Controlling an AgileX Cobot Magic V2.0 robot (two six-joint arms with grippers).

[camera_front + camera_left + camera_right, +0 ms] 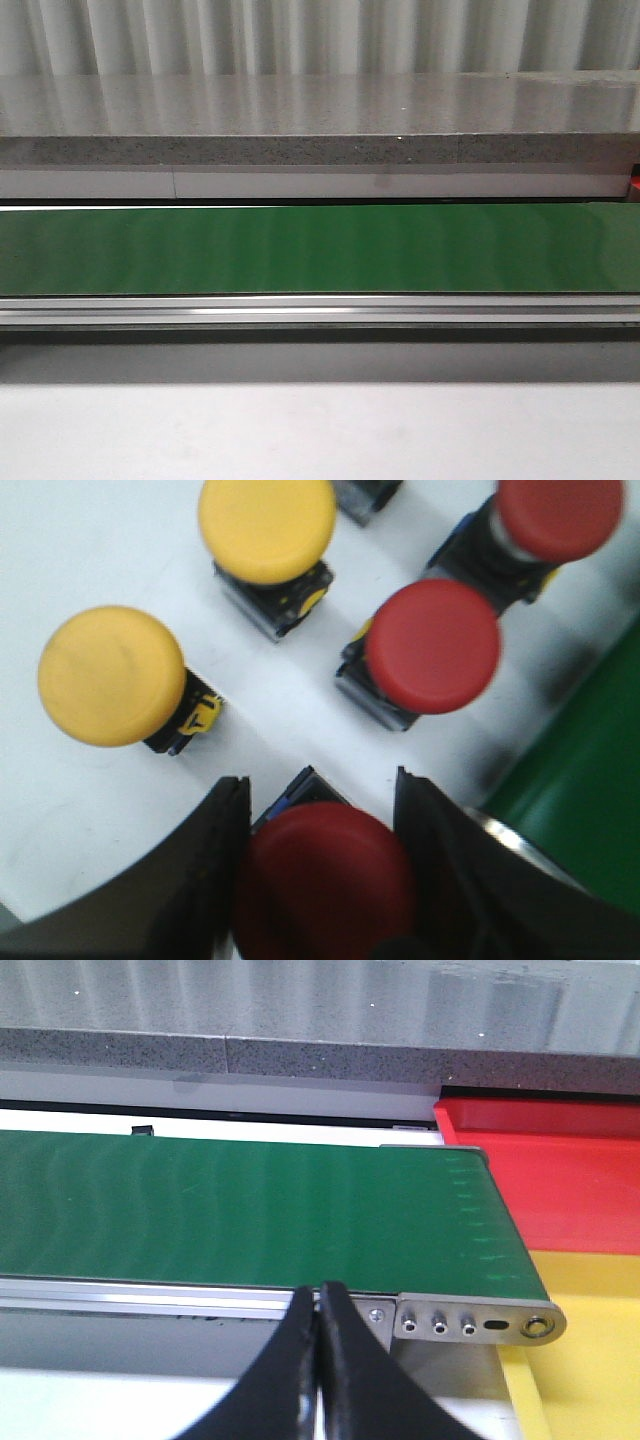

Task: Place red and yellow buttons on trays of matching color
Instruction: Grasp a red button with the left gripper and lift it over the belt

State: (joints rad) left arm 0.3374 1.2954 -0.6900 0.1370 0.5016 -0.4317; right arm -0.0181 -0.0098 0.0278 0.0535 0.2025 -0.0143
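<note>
While the left gripper [320, 880] has its jaws clamped on a red button [325, 880] on the white table [90, 540], we note the right gripper [320, 1305] jaws together near the green conveyor belt [250, 1205], with red tray [560, 1170] and yellow tray [590, 1360] beyond its end.

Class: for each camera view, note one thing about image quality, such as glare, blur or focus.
Front view: streaky glare on the green belt. Left wrist view: the nearest red button between the left gripper fingers is soft and dark. Right wrist view: the right gripper fingers look blurred; the red tray is sharper.
</note>
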